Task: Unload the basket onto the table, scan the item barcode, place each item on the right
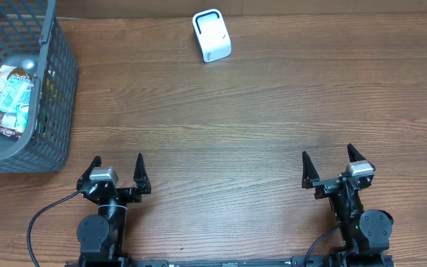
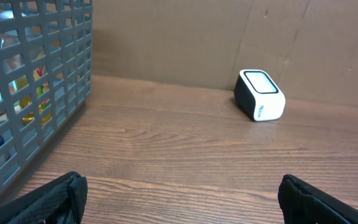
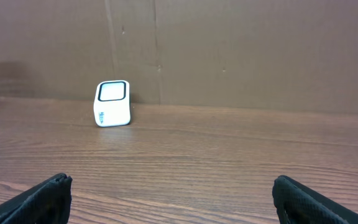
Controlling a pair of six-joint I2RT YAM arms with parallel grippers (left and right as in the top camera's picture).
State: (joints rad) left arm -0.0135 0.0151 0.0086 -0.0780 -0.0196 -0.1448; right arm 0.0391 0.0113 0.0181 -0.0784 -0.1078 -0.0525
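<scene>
Both low at six o'clock, left gripper (image 1: 118, 159) and right gripper (image 1: 328, 153) are pointing toward twelve, jaws gaping wide, empty; a pale crinkled packet (image 1: 13, 95) is lying inside the grey mesh basket (image 1: 60, 83) at nine o'clock.

White scanner (image 1: 212, 35); grey basket (image 1: 56, 89)

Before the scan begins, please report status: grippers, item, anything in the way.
Left gripper open, empty; right gripper same. Items in basket, untouched. Scanner at far edge; nothing in the way.
</scene>
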